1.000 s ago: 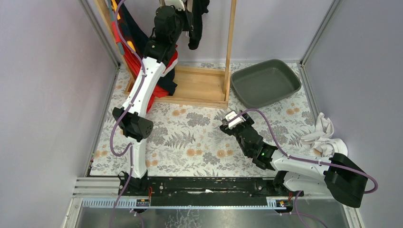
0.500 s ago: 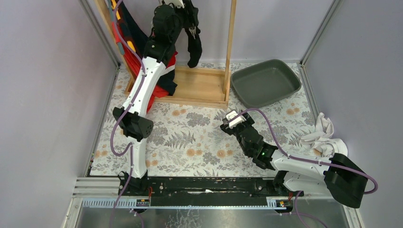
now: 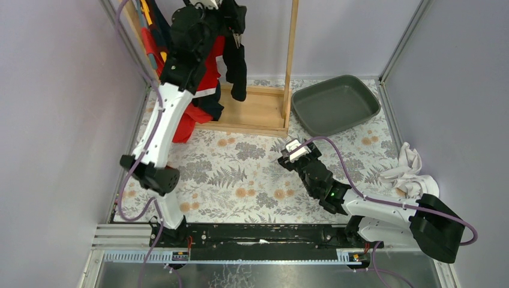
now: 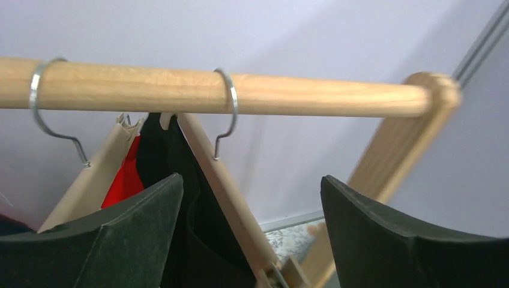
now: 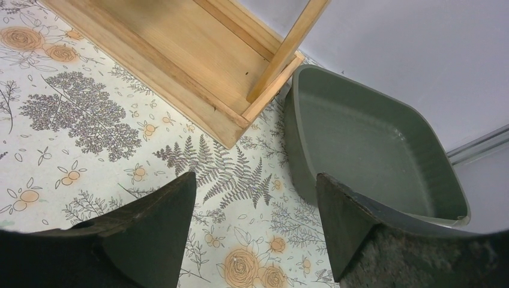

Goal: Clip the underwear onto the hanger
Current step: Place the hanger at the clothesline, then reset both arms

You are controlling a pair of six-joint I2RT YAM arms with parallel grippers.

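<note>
The black underwear (image 3: pixel 236 63) hangs from a wooden hanger (image 4: pixel 223 195) on the rack's rod (image 4: pixel 240 93). In the left wrist view its black fabric (image 4: pixel 187 225) lies against the hanger arm, just inside my left finger. My left gripper (image 4: pixel 249 183) is open just below the rod, with the hanger arm between its jaws and not pinched. In the top view that gripper (image 3: pixel 211 5) sits at the top edge, left of the garment. My right gripper (image 3: pixel 294 150) (image 5: pixel 255 183) hovers open and empty over the floral cloth.
Red and dark clothes (image 3: pixel 201 81) hang on a second hanger to the left. The rack's post (image 3: pixel 291 60) and wooden base (image 3: pixel 255 111) stand behind my right gripper. A grey tray (image 3: pixel 336 105) lies at back right. White clothes (image 3: pixel 408 171) are piled at the right edge.
My left gripper went from shut to open and let go at the hanger; the left arm swung left. The black underwear now hangs free and lower. The right arm stayed still.
</note>
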